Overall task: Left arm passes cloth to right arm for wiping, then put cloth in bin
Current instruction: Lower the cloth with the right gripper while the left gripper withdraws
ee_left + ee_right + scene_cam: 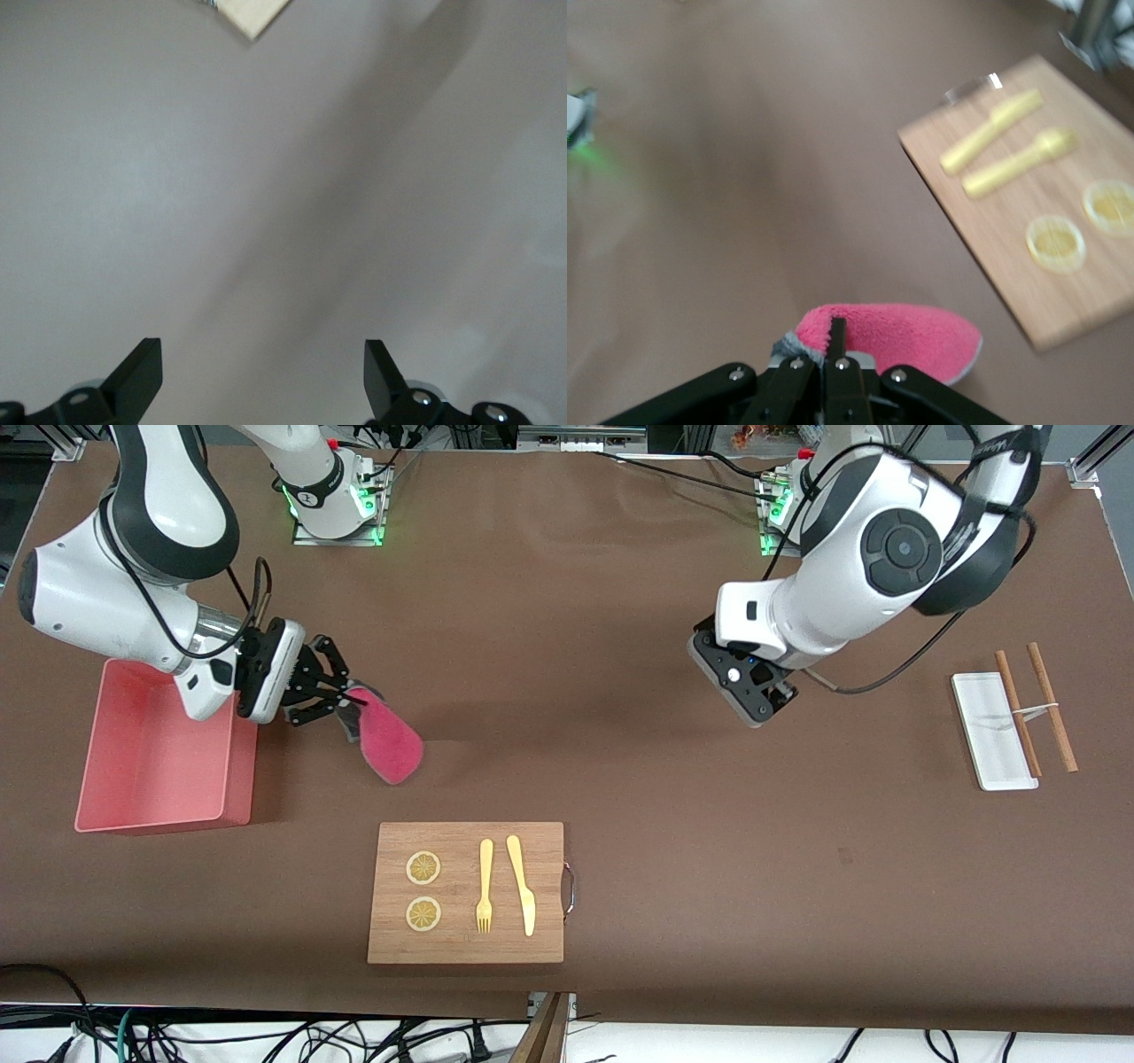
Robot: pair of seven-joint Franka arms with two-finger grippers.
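The cloth (pixel 387 741), pink side showing with a grey edge, hangs from my right gripper (pixel 348 701), which is shut on its upper end. It hangs over the bare table, just beside the salmon-pink bin (pixel 133 817) on the side toward the left arm's end. In the right wrist view the cloth (pixel 897 333) sticks out past the closed gripper (pixel 835 331). My left gripper (pixel 755 693) hovers over the table toward the left arm's end, open and empty. In the left wrist view the gripper (pixel 264 372) has its fingers (pixel 140 374) wide apart over bare table.
A wooden cutting board (pixel 465 950) with two lemon slices, a fork and a knife lies nearer the front camera than the cloth; it also shows in the right wrist view (pixel 983 232). A white tray (pixel 985 735) and chopsticks (pixel 1054 710) lie at the left arm's end.
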